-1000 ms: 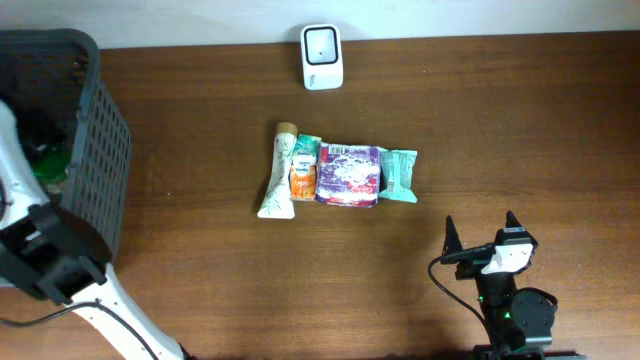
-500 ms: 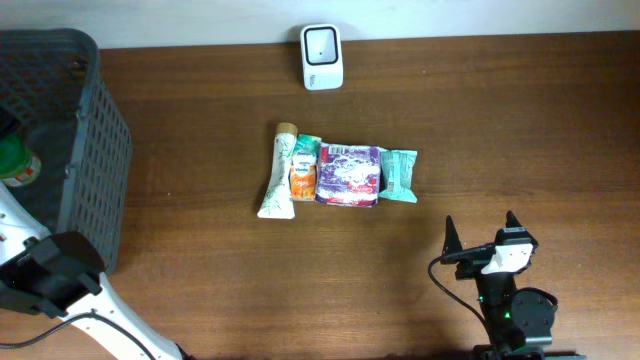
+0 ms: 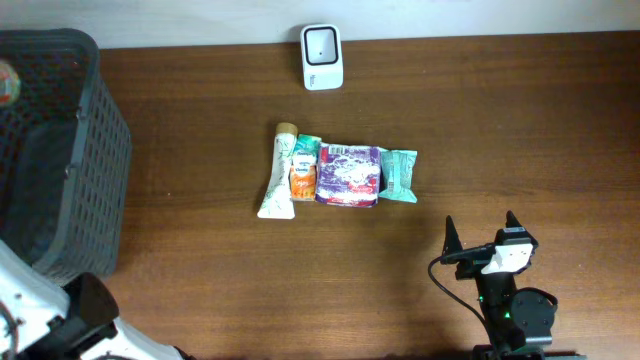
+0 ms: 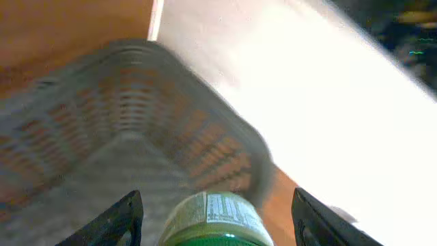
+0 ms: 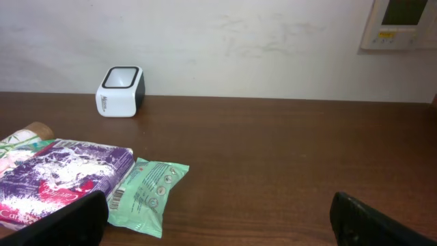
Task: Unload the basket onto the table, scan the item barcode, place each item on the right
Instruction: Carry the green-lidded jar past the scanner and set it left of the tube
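My left gripper (image 4: pixel 215 206) is shut on a green-lidded jar (image 4: pixel 217 213) with a printed label, held above the dark mesh basket (image 4: pixel 102 123). In the overhead view only a bit of the jar (image 3: pixel 5 85) shows at the left edge, over the basket (image 3: pixel 95 150). The white barcode scanner (image 3: pixel 322 56) stands at the table's back edge and also shows in the right wrist view as a scanner (image 5: pixel 121 91) against the wall. My right gripper (image 3: pixel 482 232) stands open and empty near the front right.
A row of items lies mid-table: a cream tube (image 3: pixel 277 170), an orange pack (image 3: pixel 303 172), a purple pack (image 3: pixel 348 175) and a mint green pack (image 3: pixel 399 175). The left arm's base (image 3: pixel 70 320) fills the lower left corner.
The jar has travelled from mid-basket toward the back at the left edge, and the left arm has swung up and out of the overhead view. The right arm has not moved.
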You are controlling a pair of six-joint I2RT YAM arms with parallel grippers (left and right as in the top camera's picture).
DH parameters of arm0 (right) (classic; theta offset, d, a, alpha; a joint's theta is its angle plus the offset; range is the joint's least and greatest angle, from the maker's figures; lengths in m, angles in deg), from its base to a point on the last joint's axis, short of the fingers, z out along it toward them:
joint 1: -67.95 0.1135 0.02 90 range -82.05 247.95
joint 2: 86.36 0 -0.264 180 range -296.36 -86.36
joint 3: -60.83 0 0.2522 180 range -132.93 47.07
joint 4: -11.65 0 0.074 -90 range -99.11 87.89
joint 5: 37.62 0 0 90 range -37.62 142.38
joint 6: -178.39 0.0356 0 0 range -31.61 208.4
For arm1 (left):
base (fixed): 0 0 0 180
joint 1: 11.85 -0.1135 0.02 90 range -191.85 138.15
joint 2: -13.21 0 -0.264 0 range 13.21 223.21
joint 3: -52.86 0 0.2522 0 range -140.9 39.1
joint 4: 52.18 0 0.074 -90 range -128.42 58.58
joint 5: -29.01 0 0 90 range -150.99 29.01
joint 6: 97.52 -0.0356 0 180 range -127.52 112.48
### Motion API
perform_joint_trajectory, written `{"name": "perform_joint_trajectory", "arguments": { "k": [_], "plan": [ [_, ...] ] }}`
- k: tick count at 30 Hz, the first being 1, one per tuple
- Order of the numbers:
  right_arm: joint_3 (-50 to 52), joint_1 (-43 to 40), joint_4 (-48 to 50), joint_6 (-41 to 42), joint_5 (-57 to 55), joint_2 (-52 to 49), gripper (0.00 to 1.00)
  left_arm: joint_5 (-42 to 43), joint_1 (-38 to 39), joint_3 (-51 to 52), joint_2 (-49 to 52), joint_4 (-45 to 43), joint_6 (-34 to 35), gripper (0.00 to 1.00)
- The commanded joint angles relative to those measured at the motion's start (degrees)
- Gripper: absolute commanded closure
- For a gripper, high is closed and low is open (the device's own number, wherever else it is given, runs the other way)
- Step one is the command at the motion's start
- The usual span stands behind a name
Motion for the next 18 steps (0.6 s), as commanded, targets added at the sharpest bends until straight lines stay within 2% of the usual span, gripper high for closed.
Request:
{"name": "perform_joint_trajectory", "arguments": {
  "k": [1,3,6,9,15,18],
  "plan": [
    [0.48,0.57,-0.04,-0.33,0.31,0.26,0.01,17.03,0.55,-0.96,-2.19,-0.83,2.05,0.41],
    [0.48,0.57,-0.04,-0.33,0.31,0.26,0.01,22.12,3.72,-0.96,-2.19,-0.90,2.67,0.41],
    [0.48,0.57,-0.04,-0.33,0.31,0.26,0.01,21.75,12.50,-0.94,-2.19,-0.85,2.62,0.41],
    [0.48,0.57,-0.04,-0.33,0.31,0.26,0.01,14.58,21.20,-0.87,-1.55,-0.81,2.62,0.41],
    [0.48,0.57,-0.04,-0.33,0.31,0.26,0.01,-9.99,37.88,0.11,4.52,-0.35,2.60,0.42],
    [0.48,0.57,-0.04,-0.33,0.31,0.26,0.01,-13.57,41.31,0.11,8.85,0.04,2.60,0.41]
  ]
}}
